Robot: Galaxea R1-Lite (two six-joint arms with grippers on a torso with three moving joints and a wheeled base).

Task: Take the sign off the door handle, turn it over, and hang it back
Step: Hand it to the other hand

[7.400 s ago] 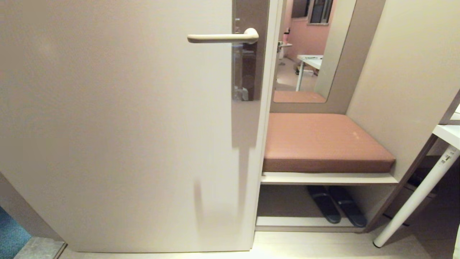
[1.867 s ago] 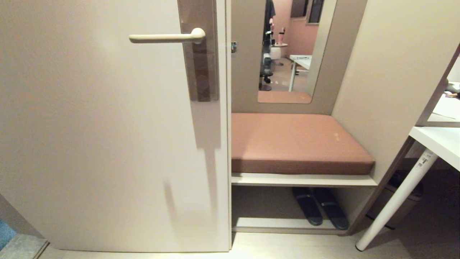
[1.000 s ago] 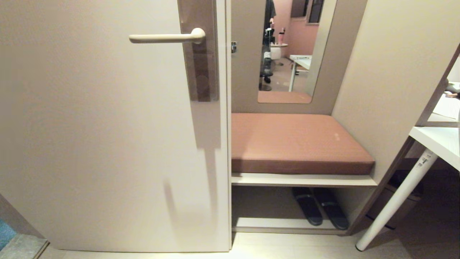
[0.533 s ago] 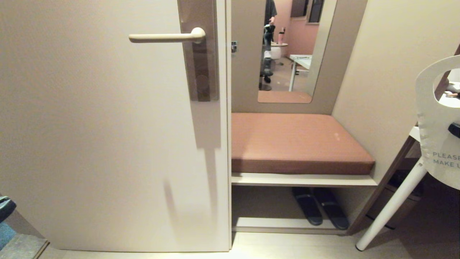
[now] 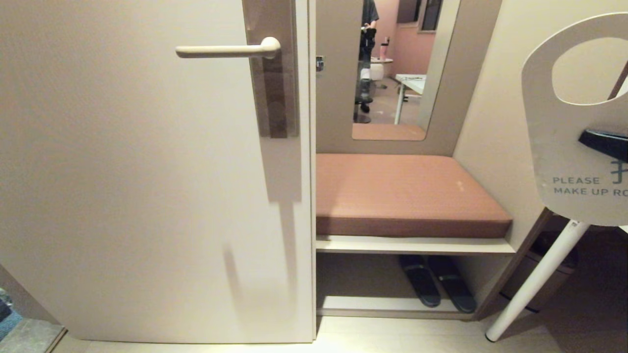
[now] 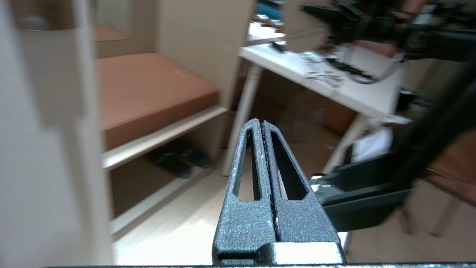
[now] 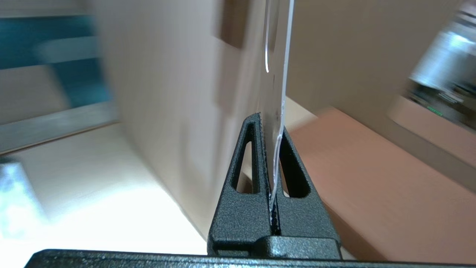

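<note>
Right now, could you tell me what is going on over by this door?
The robot's right gripper is shut on the sign, holding it upright off to the right, its "PLEASE MAKE UP" face towards the head camera. The door handle is bare, so the sign is not yet hung back. The left gripper is shut and empty, low down, away from the door.

A brown cushion [image 5: 407,193] lay on my bench [image 5: 414,244]; dark slippers [image 5: 436,283] sat on its lower shelf [image 5: 373,306].
</note>
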